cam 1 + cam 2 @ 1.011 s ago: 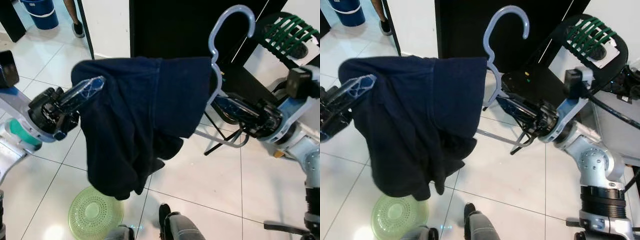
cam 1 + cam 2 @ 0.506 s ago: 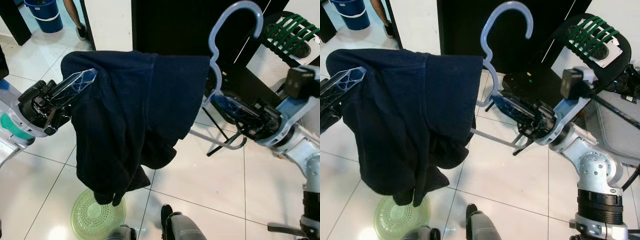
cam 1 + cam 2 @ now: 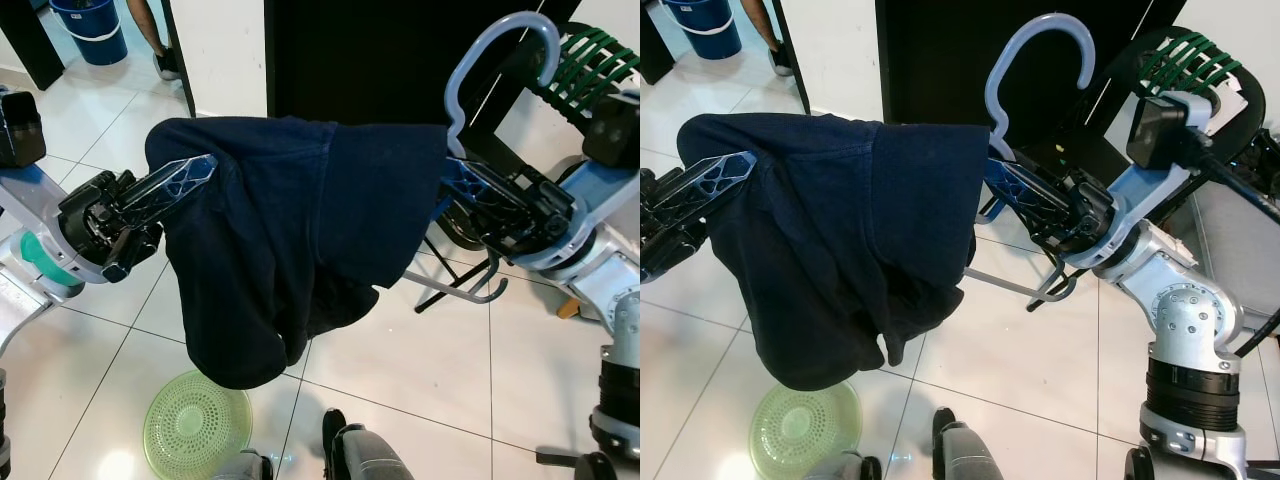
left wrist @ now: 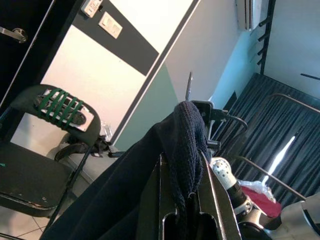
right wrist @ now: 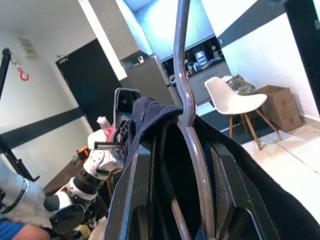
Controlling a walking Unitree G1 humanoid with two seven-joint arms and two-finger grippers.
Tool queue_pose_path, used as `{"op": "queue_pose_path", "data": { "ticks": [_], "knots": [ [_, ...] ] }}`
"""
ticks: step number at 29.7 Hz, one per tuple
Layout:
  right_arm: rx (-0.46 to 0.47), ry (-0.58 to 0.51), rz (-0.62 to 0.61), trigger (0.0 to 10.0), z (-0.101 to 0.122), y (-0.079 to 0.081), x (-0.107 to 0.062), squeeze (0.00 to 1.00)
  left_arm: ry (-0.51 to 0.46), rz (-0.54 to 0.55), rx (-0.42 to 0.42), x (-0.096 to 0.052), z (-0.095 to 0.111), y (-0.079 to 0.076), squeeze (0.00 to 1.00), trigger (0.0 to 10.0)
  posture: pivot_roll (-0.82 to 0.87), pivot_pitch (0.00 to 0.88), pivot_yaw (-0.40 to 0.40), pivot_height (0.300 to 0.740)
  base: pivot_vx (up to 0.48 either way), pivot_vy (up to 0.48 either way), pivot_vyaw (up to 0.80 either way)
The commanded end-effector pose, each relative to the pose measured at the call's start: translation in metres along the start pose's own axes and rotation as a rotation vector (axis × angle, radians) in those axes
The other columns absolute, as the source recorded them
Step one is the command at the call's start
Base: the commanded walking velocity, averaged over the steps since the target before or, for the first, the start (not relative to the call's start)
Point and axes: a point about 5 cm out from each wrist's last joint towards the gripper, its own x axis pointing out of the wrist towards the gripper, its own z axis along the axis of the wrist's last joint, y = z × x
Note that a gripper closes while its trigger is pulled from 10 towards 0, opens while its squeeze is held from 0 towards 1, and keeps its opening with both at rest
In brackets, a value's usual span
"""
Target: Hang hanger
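A dark navy garment (image 3: 290, 250) hangs draped over a pale blue plastic hanger (image 3: 495, 55) held in the air before me, its hook pointing up. My right gripper (image 3: 455, 185) is shut on the hanger (image 5: 192, 130) just below the hook, at the garment's right edge. My left gripper (image 3: 195, 170) is shut on the garment's left shoulder, and the cloth (image 4: 187, 135) is pinched between its fingers (image 4: 150, 200). The hanger's lower bar (image 3: 1015, 287) sticks out under the cloth on the right.
A green round basket (image 3: 198, 435) lies on the white tiled floor below the garment. A black folding chair with green straps (image 3: 1180, 70) stands behind my right arm. A black door (image 3: 350, 60) is ahead. A blue bucket (image 3: 80, 15) and a person's leg (image 3: 150, 30) are far left.
The right gripper has shifted to the right with the hanger; the hook now stands further right and the right gripper has risen closer to the cloth's edge.
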Motion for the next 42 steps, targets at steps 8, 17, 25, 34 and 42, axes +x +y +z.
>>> {"op": "queue_pose_path", "data": {
  "ticks": [8,17,25,34,42],
  "knots": [
    [0.011,0.099,0.075,0.0,-0.003,0.007,-0.002,0.0,0.004,-0.024,-0.015,0.005,0.0,-0.002,0.0,10.0,-0.04,0.115,0.014,0.74,0.0,0.0,0.0],
    [0.028,0.142,0.145,0.0,0.0,0.013,-0.001,0.0,0.0,0.009,0.004,0.003,0.003,0.004,0.0,10.0,-0.04,0.11,0.015,0.74,0.0,0.0,0.0],
    [0.003,0.158,0.147,0.0,0.006,0.011,-0.003,0.0,0.023,0.113,0.053,0.0,0.0,0.017,0.0,10.0,-0.04,0.113,0.014,0.74,0.0,0.0,0.0],
    [0.007,0.159,0.144,0.0,0.008,0.009,-0.004,0.0,0.042,0.164,0.062,-0.001,-0.004,0.021,0.0,10.0,-0.04,0.12,0.011,0.74,0.0,0.0,0.0],
    [0.003,0.165,0.129,0.0,0.008,0.006,-0.005,0.0,0.058,0.182,0.096,-0.009,0.003,0.02,0.91,10.0,-0.03,0.126,0.015,0.74,0.0,0.0,0.0]
  ]
}}
